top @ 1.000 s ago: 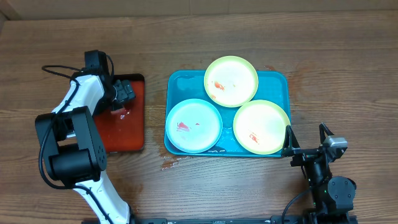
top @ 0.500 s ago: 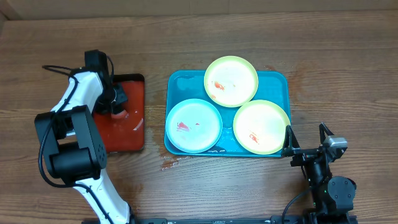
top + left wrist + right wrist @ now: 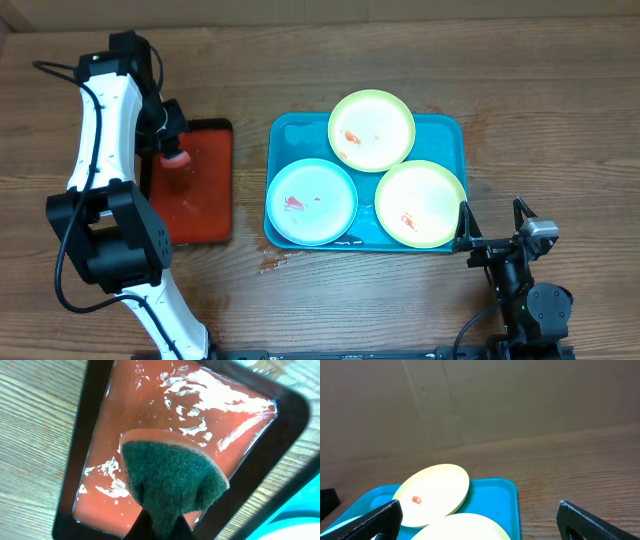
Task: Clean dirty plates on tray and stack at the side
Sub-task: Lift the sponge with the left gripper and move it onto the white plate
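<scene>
Dirty plates all sit smeared on the tray, none stacked; left fingers clamp a sponge, right fingers apart.

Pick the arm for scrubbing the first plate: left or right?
Left, likely. The left gripper is shut on the sponge over the red tray, near the light blue plate. The right gripper is open and empty.
</scene>
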